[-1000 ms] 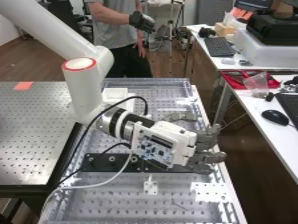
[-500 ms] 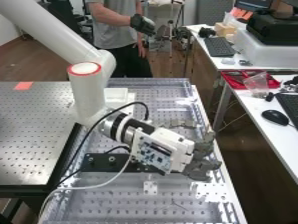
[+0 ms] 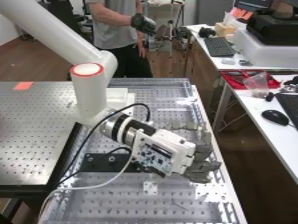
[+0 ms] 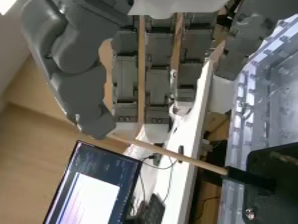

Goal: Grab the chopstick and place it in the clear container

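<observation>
The chopstick runs at a slant from the black plate to the thumb tip. Closing off-centre could knock it away or let it twist loose, since its end sits so near the tip. The fingers look nearly straight, slightly spread, pinching nothing; thumb contact I can't tell.

High view: above the counter's near end, well back, slanting down toward twelve o'clock; hand at five.
Wrist view: on the arm, very near the hand, looking out past the counter's edge.
Shared: hand, part of the counter.
</observation>
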Motion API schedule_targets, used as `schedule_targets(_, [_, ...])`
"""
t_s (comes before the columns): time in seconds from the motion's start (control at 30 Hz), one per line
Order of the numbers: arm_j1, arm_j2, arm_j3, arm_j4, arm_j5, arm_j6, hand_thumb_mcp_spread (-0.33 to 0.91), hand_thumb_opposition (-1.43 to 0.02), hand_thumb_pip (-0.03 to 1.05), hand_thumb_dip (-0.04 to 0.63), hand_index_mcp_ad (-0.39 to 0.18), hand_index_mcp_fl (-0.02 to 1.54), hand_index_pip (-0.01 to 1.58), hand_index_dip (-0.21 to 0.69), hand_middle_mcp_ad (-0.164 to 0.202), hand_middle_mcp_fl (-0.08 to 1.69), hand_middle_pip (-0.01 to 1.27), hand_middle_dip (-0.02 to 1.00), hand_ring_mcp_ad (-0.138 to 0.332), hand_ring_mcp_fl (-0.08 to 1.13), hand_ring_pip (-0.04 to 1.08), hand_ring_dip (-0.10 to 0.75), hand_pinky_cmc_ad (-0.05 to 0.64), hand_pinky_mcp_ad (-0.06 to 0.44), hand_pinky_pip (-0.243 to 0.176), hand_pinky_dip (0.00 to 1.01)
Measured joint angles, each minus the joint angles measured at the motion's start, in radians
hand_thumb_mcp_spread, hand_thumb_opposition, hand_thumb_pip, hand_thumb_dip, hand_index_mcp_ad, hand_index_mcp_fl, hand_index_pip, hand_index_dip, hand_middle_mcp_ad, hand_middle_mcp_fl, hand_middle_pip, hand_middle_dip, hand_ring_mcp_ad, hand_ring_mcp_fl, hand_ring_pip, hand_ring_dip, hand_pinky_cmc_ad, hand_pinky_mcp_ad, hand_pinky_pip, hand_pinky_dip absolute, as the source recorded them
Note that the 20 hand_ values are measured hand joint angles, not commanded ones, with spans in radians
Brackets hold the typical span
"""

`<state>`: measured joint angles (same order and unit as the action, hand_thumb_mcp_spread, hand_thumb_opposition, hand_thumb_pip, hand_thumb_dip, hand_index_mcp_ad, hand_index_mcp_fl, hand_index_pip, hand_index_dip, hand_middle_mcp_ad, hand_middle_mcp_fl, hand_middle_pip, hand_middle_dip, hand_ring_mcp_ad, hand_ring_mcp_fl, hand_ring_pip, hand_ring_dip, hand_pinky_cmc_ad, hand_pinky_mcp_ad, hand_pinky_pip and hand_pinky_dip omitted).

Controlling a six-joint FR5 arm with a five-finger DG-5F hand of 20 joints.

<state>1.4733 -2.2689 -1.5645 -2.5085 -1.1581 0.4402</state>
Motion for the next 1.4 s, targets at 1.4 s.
schedule_targets(1.4, [0.018, 0.008, -0.007, 0.024, 0.015, -0.013, 0.55, -0.77, 0.65, 0.244, -0.087, 0.11, 1.53, 0.035, 0.012, 0.45, 0.80, 0.66, 0.051, 0.43, 0.09, 0.494, 0.360, 0.253, -0.005, 0.27])
